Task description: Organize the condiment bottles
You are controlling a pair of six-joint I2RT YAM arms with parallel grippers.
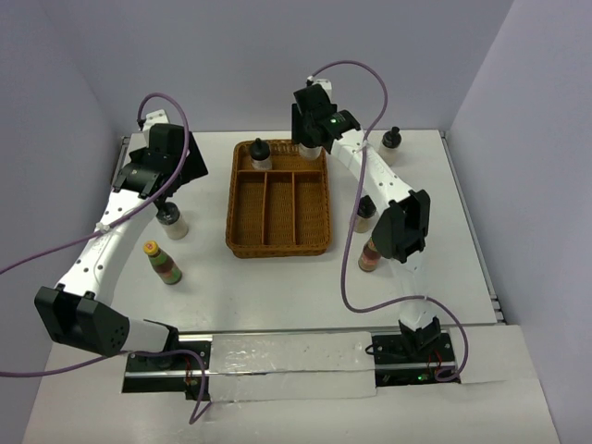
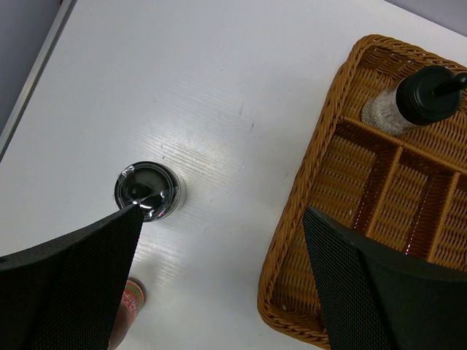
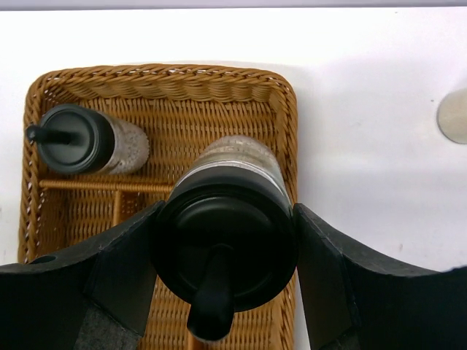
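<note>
The right gripper (image 3: 226, 219) was clamped on a black-capped bottle (image 3: 230, 244) at the wicker tray's (image 3: 168, 80) far compartment, beside a second bottle (image 3: 87, 140); the left gripper (image 2: 222, 215) hung wide open, empty, above a third bottle (image 2: 148, 191) on the table (image 2: 219, 87)

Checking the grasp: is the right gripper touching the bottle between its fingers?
Touching. Right wrist view: the right gripper's fingers press both sides of the bottle's cap, no gap.

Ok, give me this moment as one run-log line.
right tool shut on held bottle at far compartment of tray | left tool open by table bottle | other bottle standing in same compartment
</note>
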